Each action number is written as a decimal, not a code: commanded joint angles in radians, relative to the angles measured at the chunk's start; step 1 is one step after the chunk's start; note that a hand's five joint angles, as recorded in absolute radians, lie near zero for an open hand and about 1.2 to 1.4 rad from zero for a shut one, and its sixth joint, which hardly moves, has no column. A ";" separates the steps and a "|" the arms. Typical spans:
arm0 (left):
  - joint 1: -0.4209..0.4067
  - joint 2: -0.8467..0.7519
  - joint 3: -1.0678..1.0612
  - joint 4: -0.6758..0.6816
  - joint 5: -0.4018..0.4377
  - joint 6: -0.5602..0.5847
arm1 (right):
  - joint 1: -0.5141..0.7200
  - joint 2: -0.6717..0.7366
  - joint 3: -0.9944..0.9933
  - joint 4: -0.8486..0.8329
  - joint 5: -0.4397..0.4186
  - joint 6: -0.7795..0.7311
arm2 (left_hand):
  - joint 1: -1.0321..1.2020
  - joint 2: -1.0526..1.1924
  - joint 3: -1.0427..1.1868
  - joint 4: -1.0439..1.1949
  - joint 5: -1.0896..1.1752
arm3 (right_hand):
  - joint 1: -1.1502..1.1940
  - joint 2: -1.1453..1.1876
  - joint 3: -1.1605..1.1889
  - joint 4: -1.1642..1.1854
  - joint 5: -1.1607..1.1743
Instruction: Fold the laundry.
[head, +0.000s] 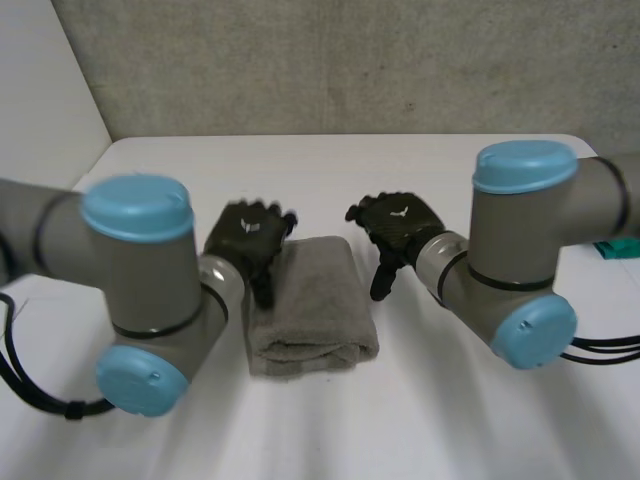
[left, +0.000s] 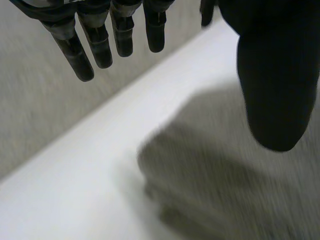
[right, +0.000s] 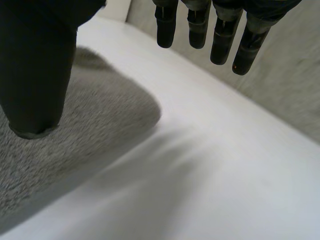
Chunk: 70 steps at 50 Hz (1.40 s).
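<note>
We see the folded grey terry towel (head: 312, 305) lying in the middle of the white bench (head: 330, 160), its long axis running near to far, squarely between our two hands. Our left hand (head: 245, 240) sits at the towel's far left edge, fingers loose and straight, gripping nothing. Our right hand (head: 400, 228) hangs just beside the far right corner, equally slack and empty. We judge the left hand the nearer one for any further fold.

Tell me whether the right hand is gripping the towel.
No: the right hand holds its fingers straight, clear of the towel lying beneath.
</note>
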<state>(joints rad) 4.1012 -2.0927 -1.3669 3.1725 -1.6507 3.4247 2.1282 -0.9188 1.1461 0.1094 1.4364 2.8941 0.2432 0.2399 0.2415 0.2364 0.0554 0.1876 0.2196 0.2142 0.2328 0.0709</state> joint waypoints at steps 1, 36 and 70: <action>0.045 0.193 0.012 -0.006 0.216 -0.009 | 0.010 -0.222 0.302 -0.212 0.058 -0.003 | -0.021 -0.018 -0.019 -0.014 -0.008 | -0.013 -0.045 -0.040 -0.058 -0.071; 0.107 0.241 0.124 -0.207 0.417 -0.085 | 0.253 0.040 0.409 -0.591 0.147 -0.153 | -0.012 -0.009 -0.010 -0.005 0.001 | 0.320 0.288 0.293 0.275 0.262; 0.117 0.235 0.101 -0.204 0.417 -0.099 | 0.173 0.190 0.161 -0.513 0.121 -0.213 | -0.009 -0.006 -0.007 -0.002 0.004 | 1.209 1.177 1.182 1.163 1.151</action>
<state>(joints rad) 4.2168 -1.8584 -1.2616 2.9667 -1.2333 3.3255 2.3544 -0.7393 1.3307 -0.4383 1.5643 2.7140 0.2432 0.2398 0.2415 0.2364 0.0553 0.9112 1.1253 1.1090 1.1343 0.3542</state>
